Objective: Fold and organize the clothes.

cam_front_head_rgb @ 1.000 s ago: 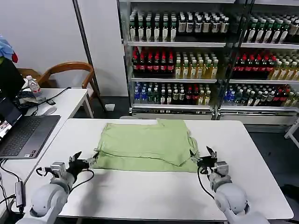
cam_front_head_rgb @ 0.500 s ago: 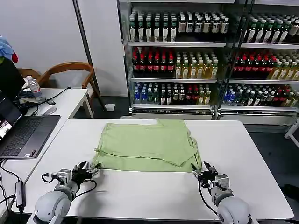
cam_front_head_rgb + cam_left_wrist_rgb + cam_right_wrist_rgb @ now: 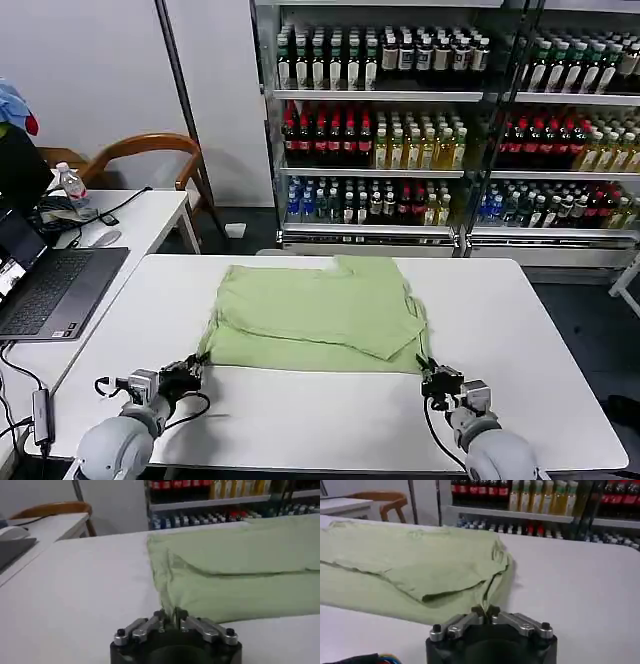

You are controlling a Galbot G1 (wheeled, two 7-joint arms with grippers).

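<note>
The clothes are one light green shirt lying flat on the white table, its sides folded in and no print showing. My left gripper is at the shirt's near left corner, shut on the hem. At the near right corner, my right gripper is shut on the fabric edge too. In the left wrist view the left gripper has green cloth pinched between its fingertips. In the right wrist view the right gripper pinches the cloth where the folded layers meet.
A laptop sits on a side desk at the left, with a water bottle and a wooden chair behind it. Shelves of drink bottles stand beyond the table. Bare table lies in front of the shirt and on both sides.
Both grippers have drawn back toward the table's near edge and gone from open to shut on the shirt's near corners. The near hem now lies a little closer to me.
</note>
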